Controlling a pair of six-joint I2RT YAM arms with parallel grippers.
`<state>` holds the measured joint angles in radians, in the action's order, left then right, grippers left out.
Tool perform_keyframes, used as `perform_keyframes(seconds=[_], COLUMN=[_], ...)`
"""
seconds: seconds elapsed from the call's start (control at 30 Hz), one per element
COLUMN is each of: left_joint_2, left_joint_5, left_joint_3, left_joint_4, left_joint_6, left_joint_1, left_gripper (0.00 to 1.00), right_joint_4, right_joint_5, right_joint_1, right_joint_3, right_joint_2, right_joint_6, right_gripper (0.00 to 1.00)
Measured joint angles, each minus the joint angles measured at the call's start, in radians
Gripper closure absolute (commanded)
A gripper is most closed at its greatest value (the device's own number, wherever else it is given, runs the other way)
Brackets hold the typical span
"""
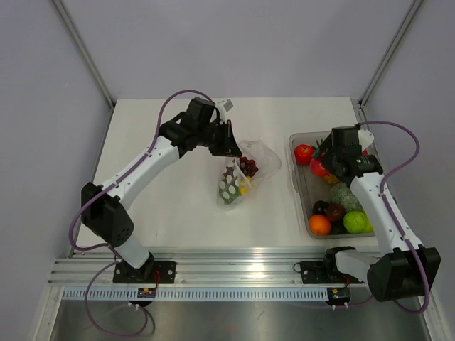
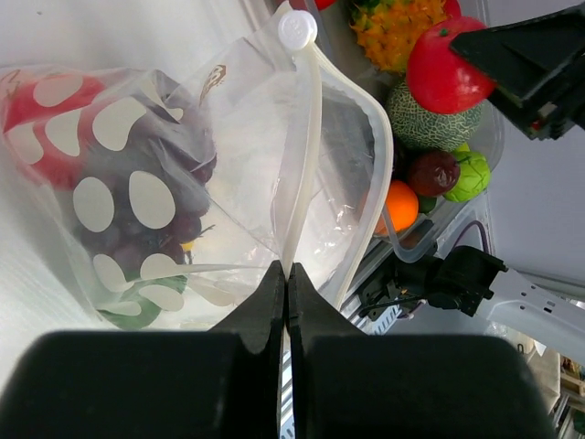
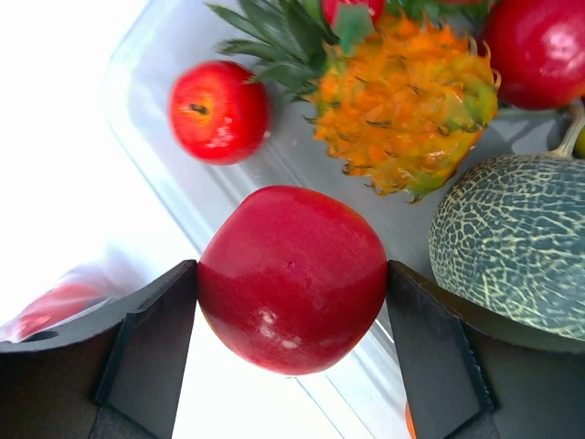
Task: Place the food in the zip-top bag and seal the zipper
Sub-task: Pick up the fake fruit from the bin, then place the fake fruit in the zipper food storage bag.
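Observation:
The dotted zip-top bag (image 1: 245, 176) lies mid-table, its mouth held up. Inside it are a purple grape bunch (image 2: 169, 178), a red piece (image 2: 37, 137) and yellow and green pieces. My left gripper (image 1: 229, 145) is shut on the bag's zipper strip (image 2: 302, 155), which runs up from the closed fingertips (image 2: 274, 283) to a white slider tab (image 2: 296, 29). The mouth gapes open to the right of the strip. My right gripper (image 1: 321, 165) is shut on a red round fruit (image 3: 292, 279) and holds it over the left part of the tray.
A rigid clear tray (image 1: 298, 186) at the right holds a red apple (image 3: 218, 112), a spiky orange fruit (image 3: 402, 101), a netted melon (image 3: 512, 242), an orange (image 1: 319, 224) and a green fruit (image 1: 355, 221). Bare white table (image 1: 163, 206) lies left of the bag.

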<state>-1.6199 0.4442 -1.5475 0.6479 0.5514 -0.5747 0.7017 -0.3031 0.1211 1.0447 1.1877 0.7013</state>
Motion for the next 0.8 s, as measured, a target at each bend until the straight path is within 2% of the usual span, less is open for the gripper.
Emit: perform_keyframes(seconds=[0.33, 0.57, 0.8], left_joint_2=[-0.037, -0.038, -0.038], left_joint_5=[0.013, 0.012, 0.011], left_joint_3=[-0.029, -0.030, -0.030], left_joint_4=[-0.021, -0.022, -0.021], left_joint_6=[0.022, 0.026, 0.026], left_joint_1=[-0.052, -0.050, -0.050], left_gripper=[1.00, 1.00, 1.00], right_joint_4=[0.049, 0.040, 0.016], right_joint_5=[0.100, 0.083, 0.079], right_joint_1=[0.026, 0.315, 0.434], right_joint_3=[0.227, 0.386, 0.368], right_joint_2=[-0.057, -0.003, 0.105], right_joint_6=[-0.082, -0.079, -0.067], right_gripper=[0.57, 0.57, 0.54])
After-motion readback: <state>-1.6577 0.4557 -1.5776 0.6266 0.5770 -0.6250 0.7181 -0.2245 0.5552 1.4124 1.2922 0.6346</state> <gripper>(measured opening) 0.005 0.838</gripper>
